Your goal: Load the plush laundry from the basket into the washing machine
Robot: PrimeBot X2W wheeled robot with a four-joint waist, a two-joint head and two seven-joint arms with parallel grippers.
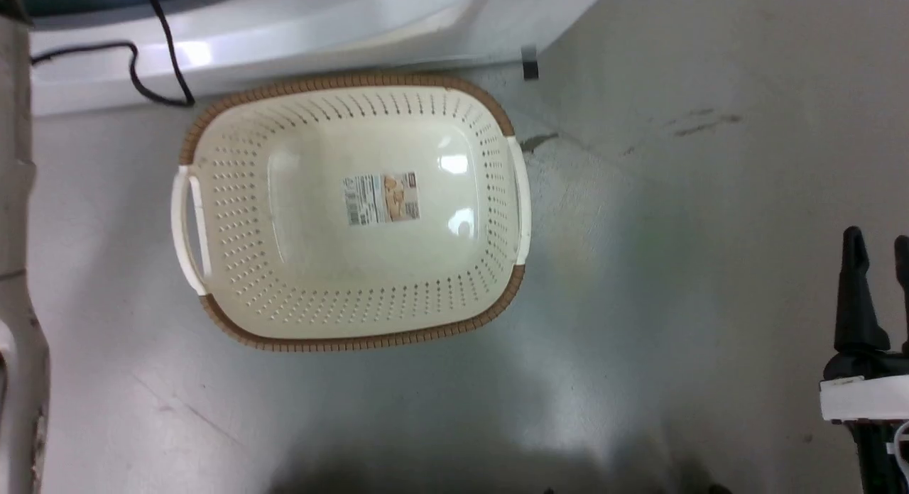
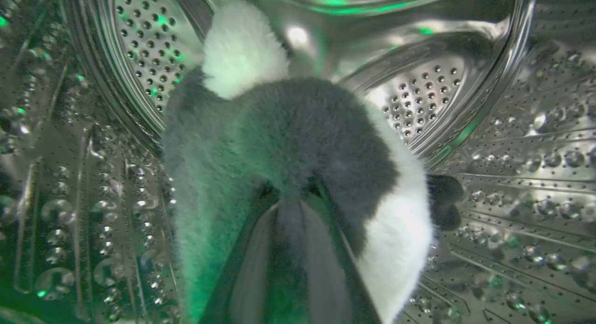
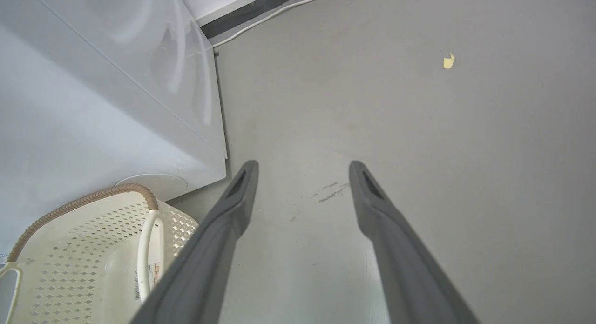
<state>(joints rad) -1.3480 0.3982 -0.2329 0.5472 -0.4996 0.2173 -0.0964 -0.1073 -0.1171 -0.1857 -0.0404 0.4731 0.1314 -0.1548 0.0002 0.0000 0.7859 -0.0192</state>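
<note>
In the left wrist view, my left gripper point(image 2: 291, 198) is shut on the plush laundry point(image 2: 298, 142), a fluffy black-and-white bundle, inside the shiny perforated drum point(image 2: 512, 175) of the washing machine. The fingertips are buried in the fur. The cream basket point(image 1: 234, 267) sits on the floor in front of the washing machine point(image 1: 298, 33), with nothing but a label sticker on its bottom. My right gripper point(image 1: 880, 253) hangs open over bare floor at the lower right, well away from the basket. The basket point(image 3: 70, 259) and washing machine point(image 3: 93, 105) also lie to the left of my right gripper point(image 3: 302, 175).
A black cable point(image 1: 153, 61) trails across the washer's front, above the basket. A pale forearm point(image 1: 18, 267) runs along the left edge of the head view. Grey floor point(image 1: 675, 231) spreads to the right of the basket, with a small scrap point(image 3: 448, 61) lying on it.
</note>
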